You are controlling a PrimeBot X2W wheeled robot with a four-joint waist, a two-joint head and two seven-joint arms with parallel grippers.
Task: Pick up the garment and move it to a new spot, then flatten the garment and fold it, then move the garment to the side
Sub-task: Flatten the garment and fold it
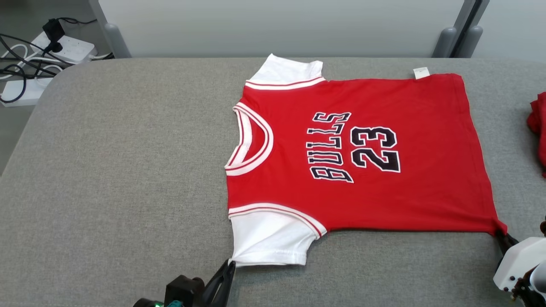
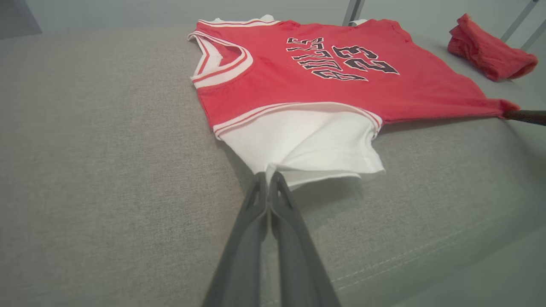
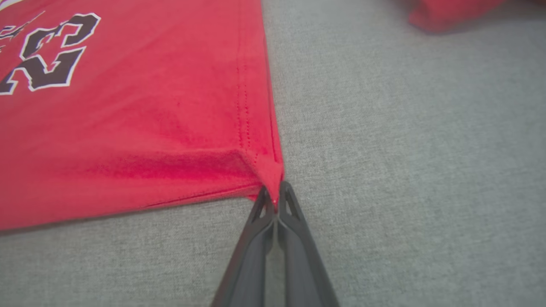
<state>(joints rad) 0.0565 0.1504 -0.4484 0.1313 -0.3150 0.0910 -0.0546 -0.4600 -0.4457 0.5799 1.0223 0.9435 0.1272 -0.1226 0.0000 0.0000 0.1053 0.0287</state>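
The garment (image 1: 362,149) is a red jersey with white sleeves and "BULLS 23" in black, spread flat on the grey padded table (image 1: 106,170), neck to the left. My left gripper (image 1: 229,263) is shut on the corner of the near white sleeve (image 2: 307,149), its tips (image 2: 268,175) pinching the cloth. My right gripper (image 1: 500,233) is shut on the near hem corner of the garment (image 3: 128,119); its tips (image 3: 276,192) clamp the red cloth, which is pulled to a point. The other arm's dark finger (image 2: 524,116) holds that same corner in the left wrist view.
A second crumpled red cloth (image 1: 538,128) lies at the table's right edge, also the red cloth (image 2: 490,51) in the left wrist view. Power strips and cables (image 1: 47,55) lie on the floor beyond the table's far left corner. Metal frame legs (image 1: 452,38) stand behind.
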